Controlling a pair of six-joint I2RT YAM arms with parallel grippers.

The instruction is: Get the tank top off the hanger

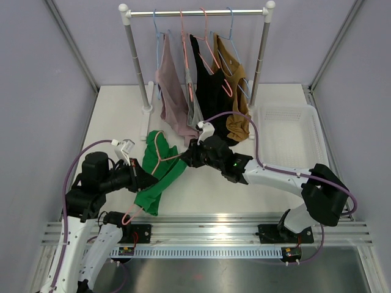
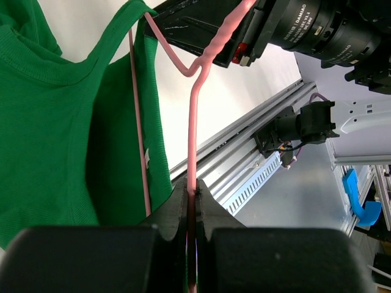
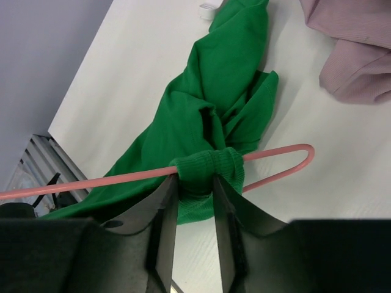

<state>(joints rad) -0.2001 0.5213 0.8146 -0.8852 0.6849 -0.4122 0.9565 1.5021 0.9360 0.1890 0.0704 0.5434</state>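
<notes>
**Two arms pull hanger and top apart in front of the rack**

The green tank top is not on the clothes rack. It hangs crumpled over the white table in front of the rack, a little to the left side, with the pink hanger still threaded through it.

The left gripper is closed tight on the wire of the hanger, I think to keep the hanger from sliding. The right gripper reaches in from the other side. Its two fingers press on a bunched strap of the top, at the place where the strap wraps the wire close to the hanger's bent end. This looks to me like the way to slide the strap off that end, but the strap is not yet off.

The table is smooth and pale. On the rack hang other garments: mauve, grey, black and brown. A white basket stands just right of the rack. Plain lilac walls close the space.
</notes>
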